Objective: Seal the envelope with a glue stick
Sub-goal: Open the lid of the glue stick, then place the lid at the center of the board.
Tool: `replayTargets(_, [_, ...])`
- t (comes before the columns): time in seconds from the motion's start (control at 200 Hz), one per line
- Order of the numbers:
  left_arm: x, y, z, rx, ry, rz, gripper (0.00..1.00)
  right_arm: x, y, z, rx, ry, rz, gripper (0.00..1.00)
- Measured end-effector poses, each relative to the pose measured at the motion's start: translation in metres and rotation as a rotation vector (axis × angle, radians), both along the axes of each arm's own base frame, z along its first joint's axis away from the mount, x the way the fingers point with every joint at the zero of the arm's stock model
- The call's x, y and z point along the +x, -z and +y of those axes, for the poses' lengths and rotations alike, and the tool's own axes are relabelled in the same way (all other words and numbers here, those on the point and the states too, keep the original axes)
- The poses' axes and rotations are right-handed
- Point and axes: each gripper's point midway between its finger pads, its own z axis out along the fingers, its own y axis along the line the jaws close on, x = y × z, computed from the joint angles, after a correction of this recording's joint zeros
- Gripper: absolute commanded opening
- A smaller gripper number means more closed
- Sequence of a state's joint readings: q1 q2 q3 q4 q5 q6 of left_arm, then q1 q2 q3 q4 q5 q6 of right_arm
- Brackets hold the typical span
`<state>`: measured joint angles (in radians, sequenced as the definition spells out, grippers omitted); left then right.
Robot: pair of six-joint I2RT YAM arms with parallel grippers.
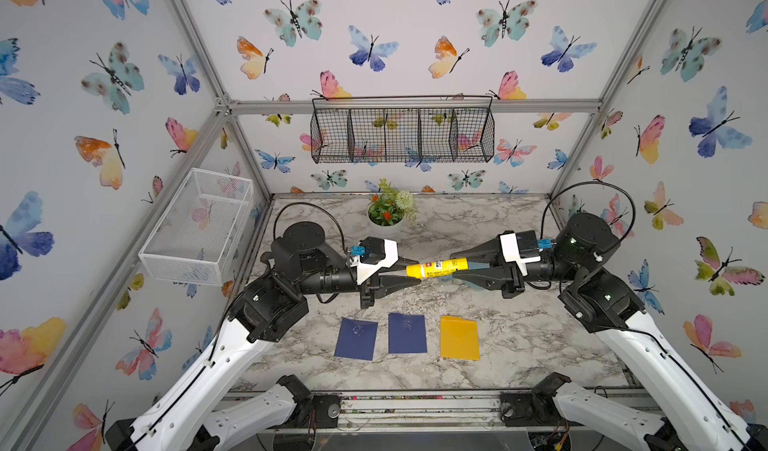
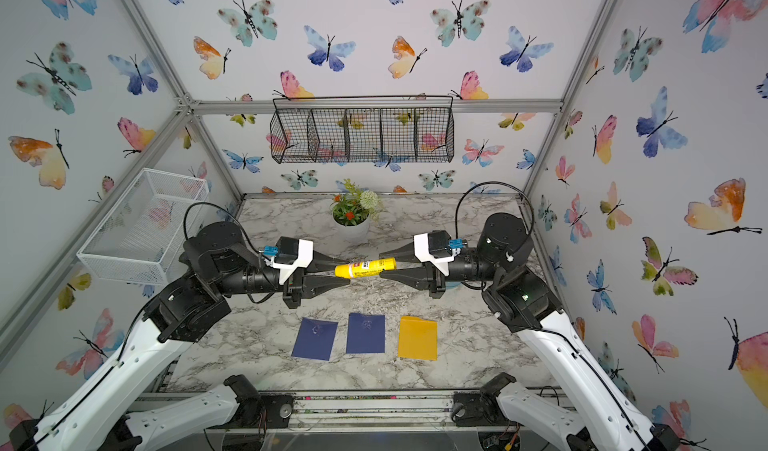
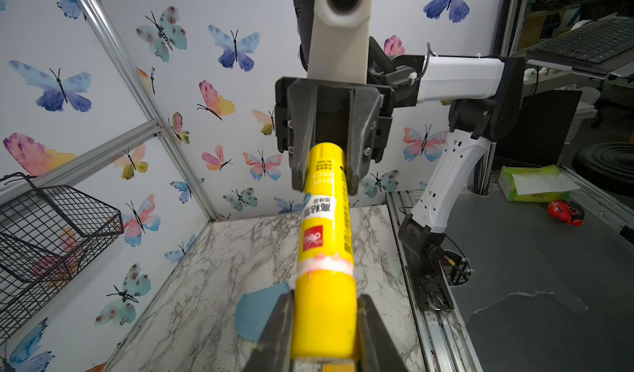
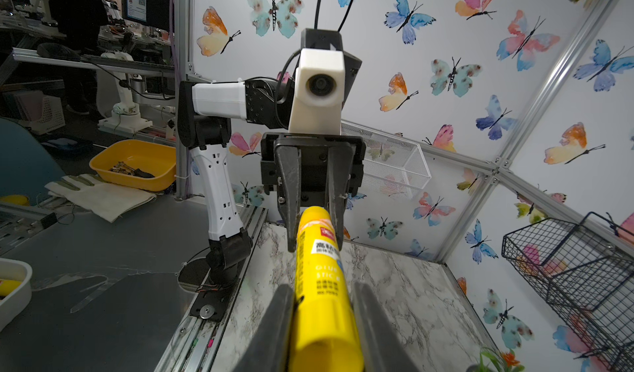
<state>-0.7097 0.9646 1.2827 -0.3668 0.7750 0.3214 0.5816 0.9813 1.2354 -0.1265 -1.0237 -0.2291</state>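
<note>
Above the table (image 1: 519,345), in both top views: glue stick (image 1: 436,268) (image 2: 365,268) level in the air, behind three envelopes (image 1: 407,332).
Left wrist view: left gripper (image 3: 326,300) clamped on cap end, right gripper (image 3: 326,181) pinching far end. Right wrist view: right gripper (image 4: 322,293) closed on tube, left gripper (image 4: 314,236) on the tip beyond.

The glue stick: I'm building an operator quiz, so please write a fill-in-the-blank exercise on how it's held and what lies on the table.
1. The glue stick is held ____, not upright, with the left gripper and right gripper shut on its ends.
2. Its plain yellow cap sits in the ____ gripper.
3. On the table lie ____ envelopes.
4. The envelope nearest the right arm is yellow; the others are dark ____.
Missing words: horizontal, left, three, blue.
</note>
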Motion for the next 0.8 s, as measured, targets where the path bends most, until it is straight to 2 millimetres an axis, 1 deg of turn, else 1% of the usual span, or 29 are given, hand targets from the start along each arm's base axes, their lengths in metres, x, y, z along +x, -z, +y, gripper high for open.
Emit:
replayTargets(0.275, [-0.002,-0.002,0.007,0.0,-0.013,-0.016,0.0,0.0,0.0,0.0,0.001,0.0,0.001,0.04])
replayTargets(0.42, [-0.003,0.002,0.013,0.013,-0.026,-0.01,0.0,0.0,-0.003,-0.001,0.007,0.007,-0.002,0.04])
replayTargets(0.465, [-0.006,0.009,0.019,0.036,-0.033,0.014,0.0,0.006,-0.009,-0.007,0.025,0.059,-0.025,0.04])
replayTargets(0.531, [-0.012,0.012,0.027,0.047,-0.043,0.026,0.0,0.013,-0.025,-0.016,0.061,0.132,-0.071,0.04])
replayTargets(0.601, [-0.016,0.014,0.03,0.055,-0.042,0.033,0.0,0.011,-0.041,-0.023,0.099,0.166,-0.114,0.04])
replayTargets(0.666, [-0.019,0.015,0.033,0.059,-0.045,0.033,0.0,0.009,-0.05,-0.027,0.123,0.189,-0.139,0.04])
replayTargets(0.731, [-0.016,0.017,0.034,0.068,-0.067,0.037,0.0,0.011,-0.055,-0.031,0.137,0.223,-0.146,0.04])
replayTargets(0.801, [-0.004,0.024,0.035,0.093,-0.132,0.051,0.0,0.017,-0.058,-0.034,0.149,0.275,-0.144,0.04])
